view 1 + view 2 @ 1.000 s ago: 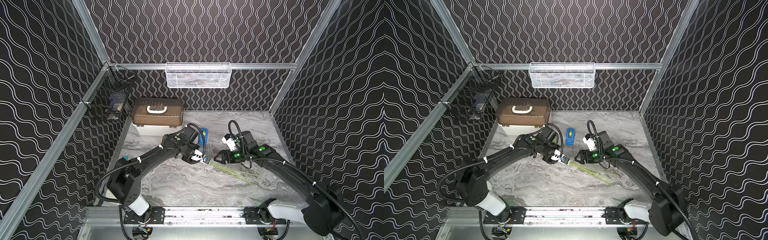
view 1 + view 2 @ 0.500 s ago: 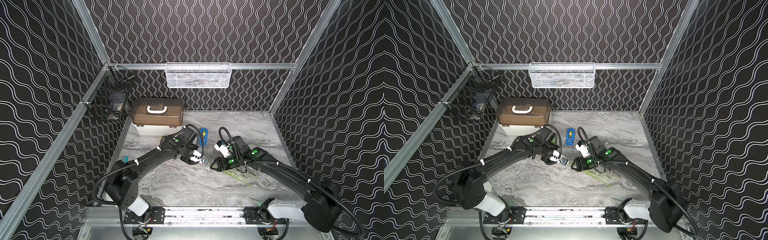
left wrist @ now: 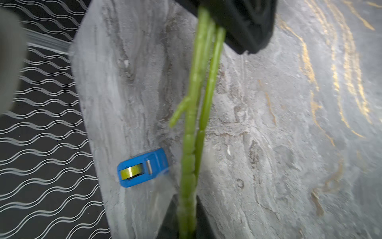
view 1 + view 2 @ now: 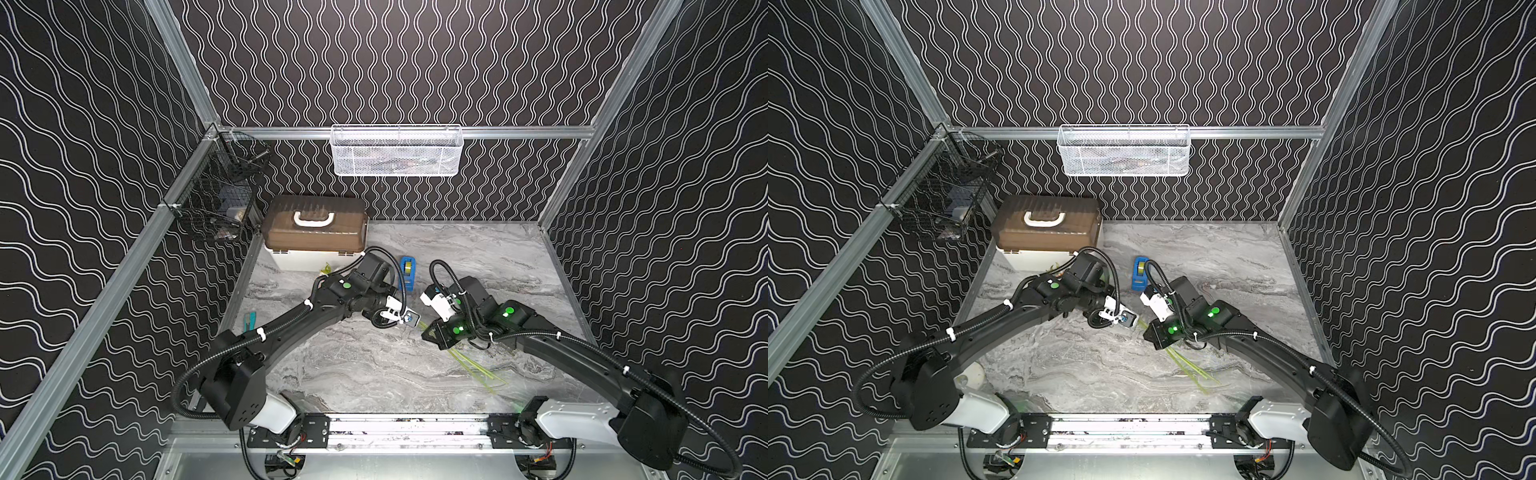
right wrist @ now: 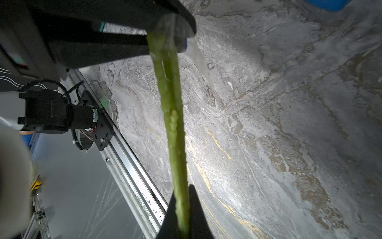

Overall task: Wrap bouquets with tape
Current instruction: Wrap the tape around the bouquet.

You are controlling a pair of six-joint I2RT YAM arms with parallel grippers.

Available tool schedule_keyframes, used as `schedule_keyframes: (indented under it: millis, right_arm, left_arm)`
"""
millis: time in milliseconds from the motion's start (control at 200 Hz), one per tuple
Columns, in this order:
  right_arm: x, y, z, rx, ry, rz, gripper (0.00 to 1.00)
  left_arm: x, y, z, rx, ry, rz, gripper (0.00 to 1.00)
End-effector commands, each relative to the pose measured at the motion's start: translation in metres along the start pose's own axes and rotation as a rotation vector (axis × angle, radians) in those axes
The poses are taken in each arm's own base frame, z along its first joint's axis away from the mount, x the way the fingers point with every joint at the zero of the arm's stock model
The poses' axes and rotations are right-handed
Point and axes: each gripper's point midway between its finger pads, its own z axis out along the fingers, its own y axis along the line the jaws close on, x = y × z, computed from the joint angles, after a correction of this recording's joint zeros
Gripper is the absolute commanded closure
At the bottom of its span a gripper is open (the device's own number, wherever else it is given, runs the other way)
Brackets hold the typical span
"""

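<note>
The bouquet's thin green stems lie slanting across the marble table and rise to where my two grippers meet; they also show in a top view. Its flowers are hidden. My left gripper is closed around the stems, which run between its dark fingers. My right gripper faces it a short way along and is shut on the same stems, pinched at its tips. The tape sits in its blue dispenser just behind the grippers, untouched.
A brown-lidded box stands at the back left. A white mesh basket hangs on the back rail and a black wire basket on the left wall. A teal-handled tool lies by the left edge, a white disc near the left base.
My right gripper swung left and down to the stems beside the left gripper and closed on them. The left arm barely moved.
</note>
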Motion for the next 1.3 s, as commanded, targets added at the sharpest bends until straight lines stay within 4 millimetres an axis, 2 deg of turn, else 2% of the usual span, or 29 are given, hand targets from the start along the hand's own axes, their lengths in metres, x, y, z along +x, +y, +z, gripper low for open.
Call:
schedule_keyframes:
  millis: [0,55,135,250,330,466,576,666,756,881,981,1176,1292]
  right_arm:
    - [-0.009,-0.004,-0.01,0.043,-0.059,0.005,1.0]
    - [-0.011,-0.004,-0.013,0.05,-0.074,0.013,1.0]
    - [-0.015,-0.005,-0.018,0.064,-0.095,0.025,1.0]
    - [-0.022,-0.003,-0.026,0.071,-0.12,0.034,1.0]
    - [-0.027,0.004,-0.035,0.052,-0.147,0.028,1.0]
    - [-0.031,0.017,-0.056,0.021,-0.194,0.002,1.0]
    - [-0.032,0.022,-0.078,0.037,-0.22,-0.019,1.0]
    - [-0.03,0.026,-0.094,0.044,-0.236,-0.025,1.0]
    - [-0.029,0.031,-0.106,0.029,-0.252,-0.03,1.0]
    - [-0.031,0.038,-0.12,0.021,-0.275,-0.032,1.0]
    - [-0.032,0.039,-0.124,0.02,-0.277,-0.03,1.0]
    - [-0.037,0.045,-0.12,-0.016,-0.29,-0.032,1.0]
    - [-0.041,0.049,-0.118,-0.038,-0.292,-0.038,1.0]
  left_arm:
    - [-0.022,0.037,-0.018,-0.175,-0.11,-0.073,0.42]
    - [-0.03,0.05,-0.032,-0.249,-0.147,-0.1,0.26]
    - [-0.038,0.061,-0.052,-0.328,-0.191,-0.146,0.19]
    - [-0.051,0.069,-0.083,-0.42,-0.284,-0.271,0.16]
    - [-0.058,0.071,-0.106,-0.513,-0.382,-0.4,0.19]
    - [-0.067,0.054,-0.124,-0.555,-0.561,-0.584,0.29]
    - [-0.075,0.032,-0.12,-0.504,-0.678,-0.64,0.33]
    - [-0.071,0.024,-0.103,-0.495,-0.728,-0.703,0.33]
    - [-0.065,0.027,-0.085,-0.541,-0.794,-0.768,0.3]
    - [-0.071,0.027,-0.072,-0.536,-0.944,-0.799,0.27]
    - [-0.079,0.026,-0.052,-0.455,-0.971,-0.775,0.3]
    - [-0.083,0.03,-0.038,-0.408,-0.958,-0.75,0.3]
    - [-0.086,0.031,-0.039,-0.4,-0.971,-0.745,0.32]
